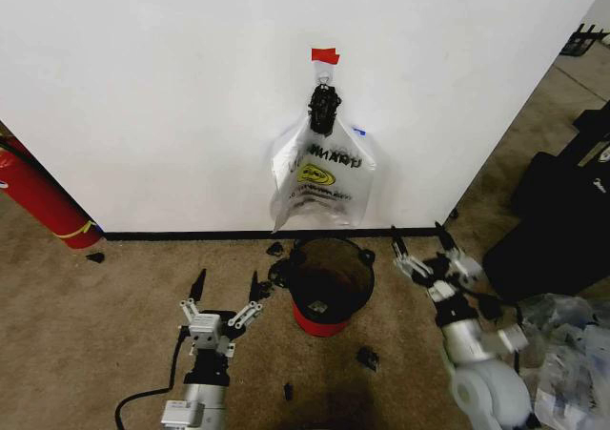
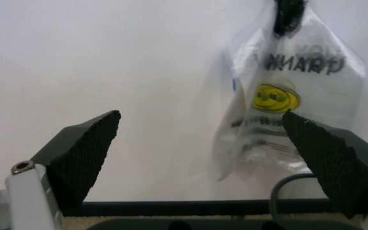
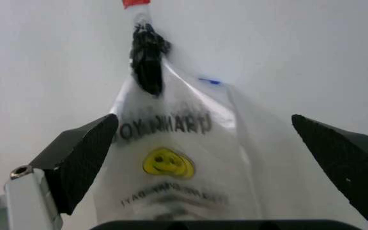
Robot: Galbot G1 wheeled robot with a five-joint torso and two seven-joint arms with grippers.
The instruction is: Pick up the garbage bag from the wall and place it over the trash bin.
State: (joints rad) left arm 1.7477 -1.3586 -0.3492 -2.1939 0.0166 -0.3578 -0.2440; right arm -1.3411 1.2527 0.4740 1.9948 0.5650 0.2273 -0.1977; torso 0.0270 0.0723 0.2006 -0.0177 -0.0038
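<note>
The left gripper point(image 1: 225, 289) hovers high over the carpet with its jaws spread wide, just beside the trash bin point(image 1: 329, 282) on the robot's left; the right gripper point(image 1: 422, 238) sits on the bin's other side, likewise spread, and angled up toward the wall. Neither holds anything, so the pickup looks not yet begun, and the open stance suits an approach from both sides. Between them the bin stands upright against the black baseboard point(image 1: 191, 235), its dark mouth open directly under the garbage bag point(image 1: 322, 177), presumably so the bag need only travel straight down. The bag hangs flat on the white wall point(image 1: 152, 87) from a black knot point(image 1: 324, 108) under a red tape tab point(image 1: 325, 55); its print seems to be a yellow smiley, though the lettering reads blurred.
</note>
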